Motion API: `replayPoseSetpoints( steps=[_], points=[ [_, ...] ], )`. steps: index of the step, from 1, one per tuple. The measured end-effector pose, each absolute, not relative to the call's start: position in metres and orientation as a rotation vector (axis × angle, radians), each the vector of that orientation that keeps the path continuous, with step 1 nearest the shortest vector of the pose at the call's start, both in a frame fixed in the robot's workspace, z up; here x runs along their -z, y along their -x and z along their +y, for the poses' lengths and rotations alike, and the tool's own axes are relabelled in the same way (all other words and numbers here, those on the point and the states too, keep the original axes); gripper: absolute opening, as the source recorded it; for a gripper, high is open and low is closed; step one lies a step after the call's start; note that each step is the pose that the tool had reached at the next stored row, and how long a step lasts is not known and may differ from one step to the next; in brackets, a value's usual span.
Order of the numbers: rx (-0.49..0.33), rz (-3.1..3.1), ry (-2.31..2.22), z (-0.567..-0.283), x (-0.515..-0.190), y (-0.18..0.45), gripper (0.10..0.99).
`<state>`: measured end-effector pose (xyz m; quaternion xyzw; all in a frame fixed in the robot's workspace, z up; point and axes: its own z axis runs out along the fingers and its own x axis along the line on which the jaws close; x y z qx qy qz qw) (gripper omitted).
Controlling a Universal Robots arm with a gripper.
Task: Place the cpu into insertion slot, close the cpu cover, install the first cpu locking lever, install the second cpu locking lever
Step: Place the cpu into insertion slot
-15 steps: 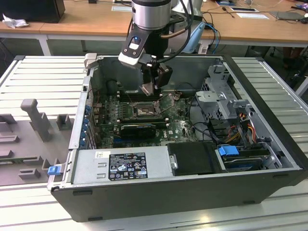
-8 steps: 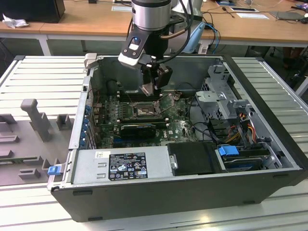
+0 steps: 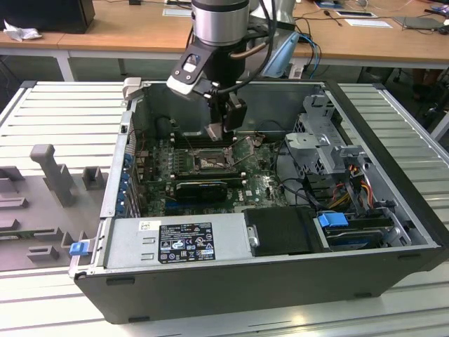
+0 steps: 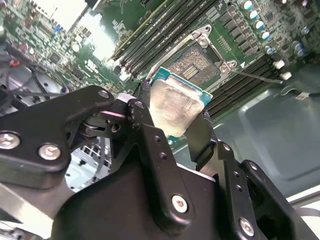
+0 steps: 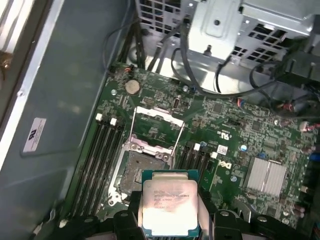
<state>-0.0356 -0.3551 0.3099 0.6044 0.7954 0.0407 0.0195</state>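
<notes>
Fingers point(image 4: 150, 137) are closed on the cpu point(image 4: 175, 107), clamping two opposite edges and parted only by the chip's width. The silvery lid of the chip faces both wrist cameras, with its green border visible beyond the finger on one side.

In the exterior view the cpu point(image 3: 212, 132) hangs clear above the motherboard point(image 3: 259, 186), not seated, inside the open computer case point(image 3: 393, 232) that lies on the ribbed tabletop point(image 3: 63, 112).

The insertion slot point(image 5: 142, 175) is uncovered, its dark contact field exposed. In the first wrist view the chip overlaps one rim of the slot.

The cpu cover point(image 5: 156, 125) is folded back off the slot on its hinge, its window showing bare board.
</notes>
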Motion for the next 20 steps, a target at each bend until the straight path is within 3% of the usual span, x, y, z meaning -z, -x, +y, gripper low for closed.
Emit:
replayPoseSetpoints(
  steps=[20],
  points=[
    [-0.121, 2.299, -2.07, -0.355, -0.297, 0.036, 0.529]
  ],
)
